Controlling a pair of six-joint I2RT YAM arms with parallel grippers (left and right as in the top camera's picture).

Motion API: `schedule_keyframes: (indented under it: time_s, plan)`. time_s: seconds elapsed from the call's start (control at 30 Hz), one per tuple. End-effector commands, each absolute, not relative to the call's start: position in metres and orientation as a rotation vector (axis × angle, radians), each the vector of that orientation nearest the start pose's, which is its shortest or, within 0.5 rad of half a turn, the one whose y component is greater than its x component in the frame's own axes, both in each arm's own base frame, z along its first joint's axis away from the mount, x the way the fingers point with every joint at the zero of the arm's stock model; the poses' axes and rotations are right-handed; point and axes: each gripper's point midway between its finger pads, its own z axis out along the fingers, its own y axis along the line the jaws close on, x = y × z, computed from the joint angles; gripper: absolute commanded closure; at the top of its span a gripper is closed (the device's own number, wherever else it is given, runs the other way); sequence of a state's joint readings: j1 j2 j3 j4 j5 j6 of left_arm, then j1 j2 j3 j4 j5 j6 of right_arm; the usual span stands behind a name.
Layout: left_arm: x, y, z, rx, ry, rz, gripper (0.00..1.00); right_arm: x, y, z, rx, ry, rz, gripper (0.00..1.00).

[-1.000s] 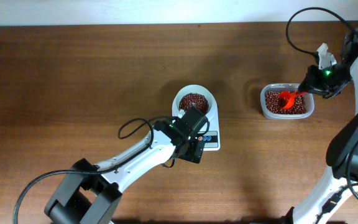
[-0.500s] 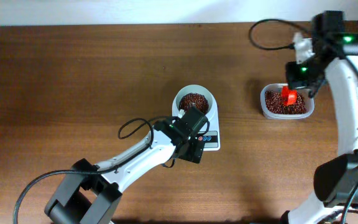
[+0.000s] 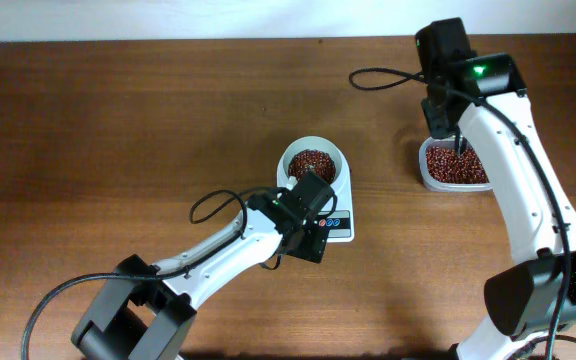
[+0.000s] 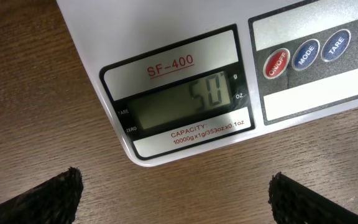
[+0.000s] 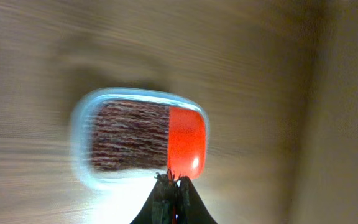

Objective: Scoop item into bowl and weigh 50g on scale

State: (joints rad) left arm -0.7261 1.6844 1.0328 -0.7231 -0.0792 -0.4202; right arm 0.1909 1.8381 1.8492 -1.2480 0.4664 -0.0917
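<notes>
Brown wood table (image 3: 118, 110), white wall strip (image 3: 218, 18) up top. Overhead: bowl (image 3: 343, 160) w/ beans (image 3: 313, 163) sits on scale (image 3: 343, 232). Only left wrist cam shows display (image 4: 185, 102) (reads 50 g) and left end effector (image 4: 182, 202), spread wide. Right wrist cam, blurry: right end effector (image 5: 171, 185) clamped on red scoop (image 5: 185, 140) above tub (image 5: 78, 149).

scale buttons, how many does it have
3, in a row right of the display on the scale, seen from the left wrist: red on/off button, blue mode button, blue tare button. None appear hidden.
</notes>
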Motion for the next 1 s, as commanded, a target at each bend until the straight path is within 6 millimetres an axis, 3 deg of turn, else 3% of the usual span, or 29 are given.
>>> schedule_keyframes:
  time_s: [0.0, 0.17, 0.2, 0.33, 0.5, 0.63, 0.87, 0.97]
  plan:
    - [0.253, -0.207, 0.031, 0.429, 2.917, -0.059, 0.01, 0.414, 0.063, 0.213, -0.481, 2.721, -0.068, 0.96]
    - [0.254, -0.208, 0.031, 0.428, 2.914, -0.063, 0.01, 0.397, 0.165, 0.255, -0.829, 2.461, 0.609, 0.96]
    - [0.254, -0.208, 0.031, 0.427, 2.913, -0.064, 0.01, 0.390, 0.180, 0.254, -0.915, 2.412, 0.713, 0.96]
    - [0.254, -0.209, 0.032, 0.428, 2.912, -0.069, 0.01, 0.384, 0.193, 0.224, -1.033, 2.436, 0.725, 0.96]
    - [0.254, -0.209, 0.032, 0.428, 2.912, -0.070, 0.01, 0.389, 0.211, 0.189, -1.169, 2.454, 0.505, 0.96]
    - [0.254, -0.209, 0.032, 0.428, 2.912, -0.068, 0.01, 0.407, 0.225, 0.169, -1.213, 2.428, 0.377, 0.96]
    - [0.254, -0.208, 0.032, 0.427, 2.911, -0.065, 0.01, 0.409, 0.219, 0.134, -1.226, 2.510, 0.339, 0.96]
    - [0.254, -0.208, 0.032, 0.428, 2.911, -0.064, 0.01, 0.397, 0.217, 0.117, -1.230, 2.566, 0.374, 0.96]
